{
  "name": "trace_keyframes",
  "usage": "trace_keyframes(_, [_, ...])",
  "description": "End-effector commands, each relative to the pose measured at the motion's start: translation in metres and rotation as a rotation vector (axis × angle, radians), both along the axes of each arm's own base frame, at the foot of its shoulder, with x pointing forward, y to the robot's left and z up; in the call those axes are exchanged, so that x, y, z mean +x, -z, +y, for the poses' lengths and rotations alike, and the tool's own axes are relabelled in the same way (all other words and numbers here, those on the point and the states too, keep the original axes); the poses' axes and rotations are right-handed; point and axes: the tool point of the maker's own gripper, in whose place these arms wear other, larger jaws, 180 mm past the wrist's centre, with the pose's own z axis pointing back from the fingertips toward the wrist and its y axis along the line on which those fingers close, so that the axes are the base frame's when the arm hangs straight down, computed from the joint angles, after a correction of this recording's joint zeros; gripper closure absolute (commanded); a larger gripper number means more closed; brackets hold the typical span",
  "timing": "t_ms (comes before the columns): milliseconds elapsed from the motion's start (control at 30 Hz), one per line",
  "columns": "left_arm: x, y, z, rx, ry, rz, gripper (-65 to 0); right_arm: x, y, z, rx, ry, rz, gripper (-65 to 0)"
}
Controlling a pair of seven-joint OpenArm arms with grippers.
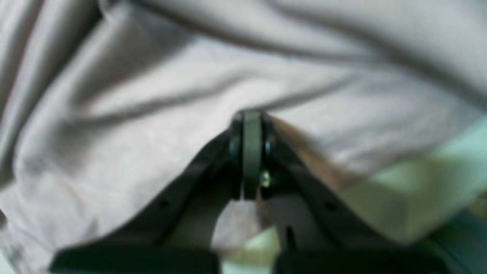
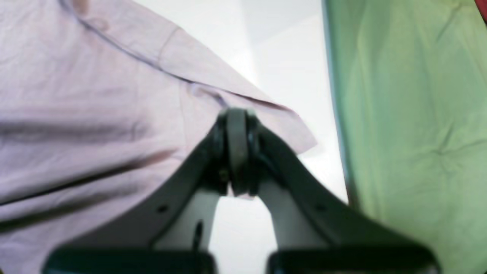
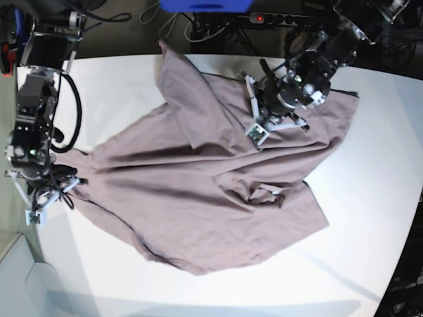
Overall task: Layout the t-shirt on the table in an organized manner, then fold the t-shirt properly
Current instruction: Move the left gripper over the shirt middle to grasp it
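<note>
- The shirt (image 3: 198,191) is spread out rumpled across the middle of the table (image 3: 370,218), loads of creases, nowhere near flat. One pointy bit of it reaches up toward the far edge, and a corner hangs down toward the near edge.
- The left gripper (image 1: 252,114) is clamped tight on a fold of the shirt (image 1: 152,133). From its wrist view the cloth fills nearly everything above and beside the jaws, with a greenish strip showing low on the right, too blurry to say what it is.
- In the base view that left gripper (image 3: 259,132) sits over the far right part of the shirt, with the fabric bunched under and around it.
- The right gripper (image 2: 236,112) is also clenched, but empty, hovering above the shirt (image 2: 95,114) near a hemmed edge. The cloth runs off to the left of its jaws, and bare white table (image 2: 289,68) shows just past the tip.
- To the right of that gripper there's a green sheet (image 2: 411,121) beyond the table edge, wrinkly, well clear of the shirt.
- In the base view the right gripper (image 3: 47,201) is at the table's left edge, hovering above the shirt's outermost corner there.
- Behind the far edge I can see a power strip (image 3: 284,18) with a red light, a blue thing (image 3: 205,5) and a tangle of cables (image 3: 198,30).
- No bins or boxes on the table, just cloth and arms.
</note>
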Motion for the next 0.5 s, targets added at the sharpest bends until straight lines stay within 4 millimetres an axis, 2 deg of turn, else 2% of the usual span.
trace_keyframes(0, [-0.014, 0.017, 0.034, 0.121, -0.022, 0.074, -0.2, 0.008, -0.018, -0.006, -0.024, 0.002, -0.055, 0.0])
trace_keyframes(133, [-0.012, 0.018, 0.071, 0.191, -0.023, 0.057, -0.2, 0.008, -0.019, -0.008, -0.025, 0.007, -0.056, 0.0])
trace_keyframes(233, [-0.005, 0.011, 0.102, 0.252, -0.029, 0.033, -0.2, 0.008, -0.018, -0.008, -0.024, 0.008, -0.053, 0.0])
trace_keyframes(467, [0.036, -0.022, 0.171, 0.298, -0.229, -0.065, -0.2, 0.007, -0.017, -0.007, -0.024, 0.005, -0.050, 0.0])
